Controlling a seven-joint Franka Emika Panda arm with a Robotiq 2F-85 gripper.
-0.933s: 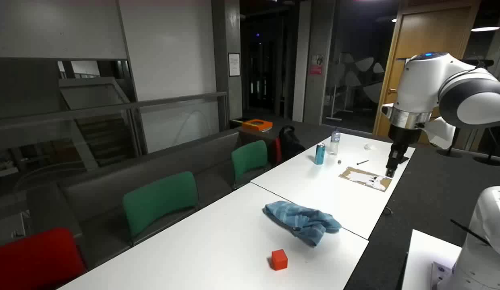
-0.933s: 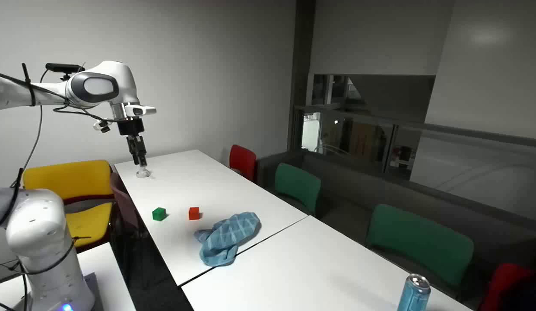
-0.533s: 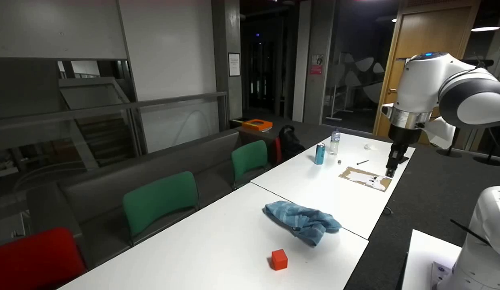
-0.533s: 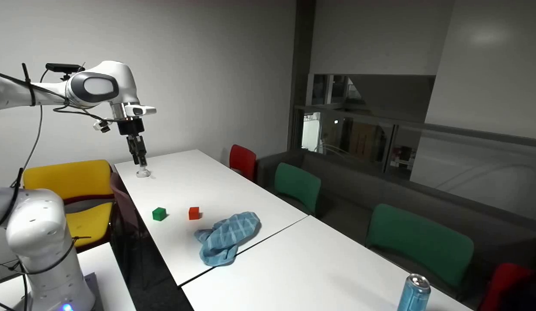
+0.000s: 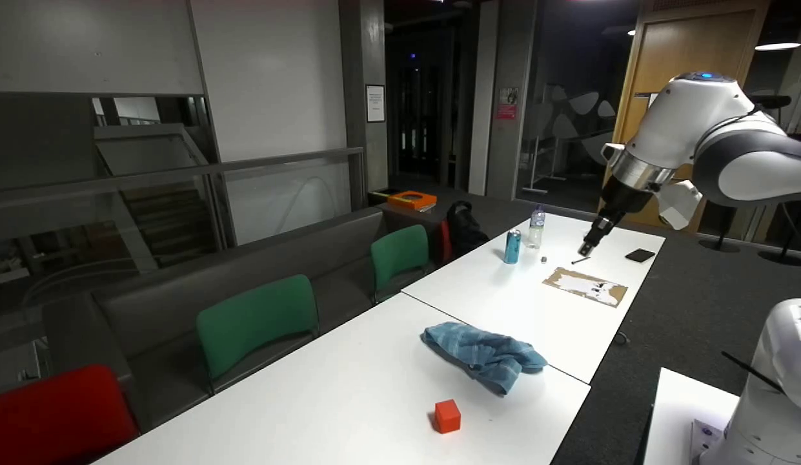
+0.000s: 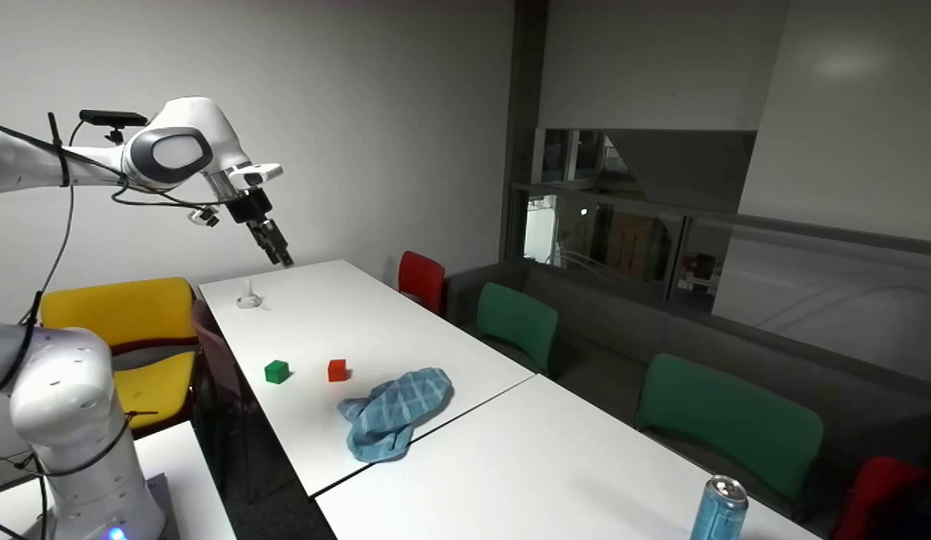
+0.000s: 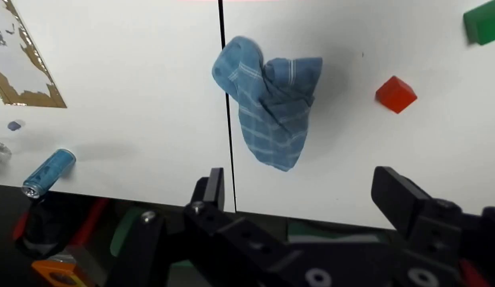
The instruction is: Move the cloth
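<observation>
Hovering, my pincer (image 7: 298,181) spread, I see the cloth (image 7: 271,115) well below, its long axis crossing my closing line.

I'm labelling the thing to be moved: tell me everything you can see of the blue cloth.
The cloth is blue with paler lines crossing it in a check, and looks like woven fabric. It lies crumpled, with folds in the middle and one end narrowing to a rounded tip. Most of it rests on the white table with the red block; one folded end laps over the seam toward the next table. Nothing else is seen touching it; the open fingers are away from it.
</observation>
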